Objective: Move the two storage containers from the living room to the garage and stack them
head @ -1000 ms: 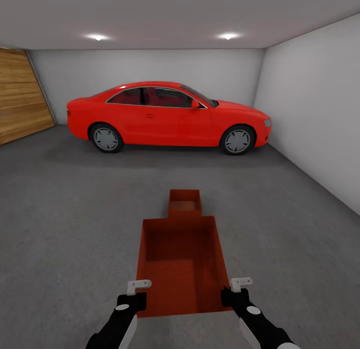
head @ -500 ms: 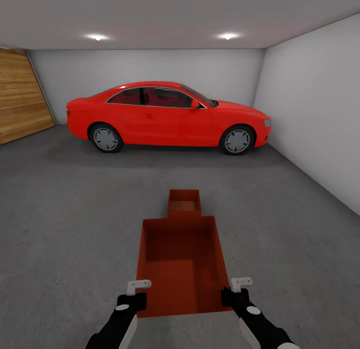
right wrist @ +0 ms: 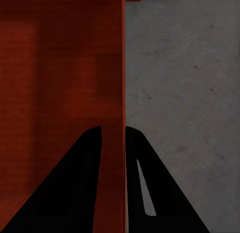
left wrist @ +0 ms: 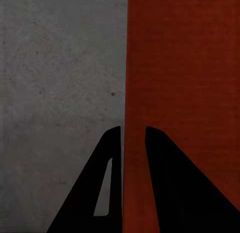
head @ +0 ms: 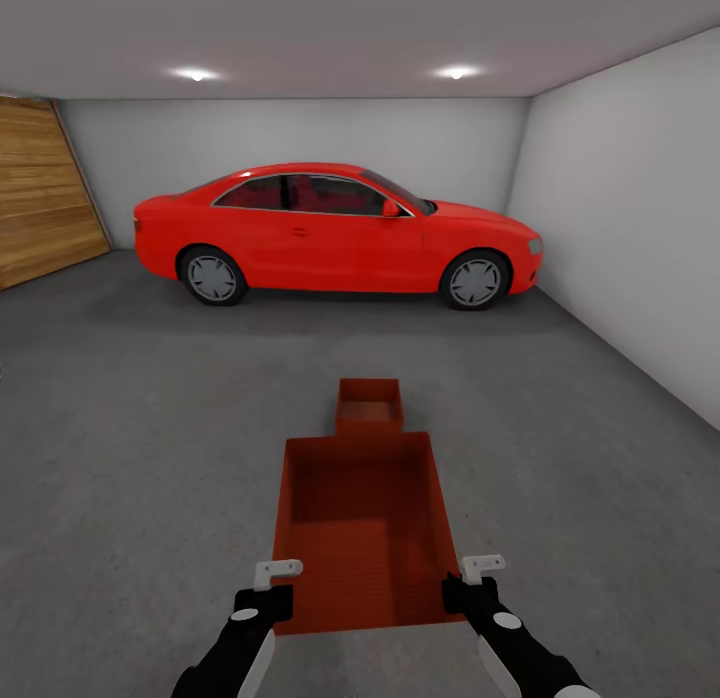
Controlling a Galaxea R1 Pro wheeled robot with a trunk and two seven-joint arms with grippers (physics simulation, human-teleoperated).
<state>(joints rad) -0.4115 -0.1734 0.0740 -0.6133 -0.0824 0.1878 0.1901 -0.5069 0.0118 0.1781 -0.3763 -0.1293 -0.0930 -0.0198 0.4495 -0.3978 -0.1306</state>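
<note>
Two storage containers, near (head: 360,523) and far (head: 369,404), one red car (head: 335,233), two ceiling lights (head: 195,74), two claws, left (head: 277,574), right (head: 482,567)

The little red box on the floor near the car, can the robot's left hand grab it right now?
Probably not. The left gripper is shut on the side wall of the held container, as is the right gripper. The far container sits on the floor beyond the held one, which lies between.

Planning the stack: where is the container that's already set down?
In the head view, the far container sits on the garage floor, straight ahead beyond the held container, short of the red car.
</note>
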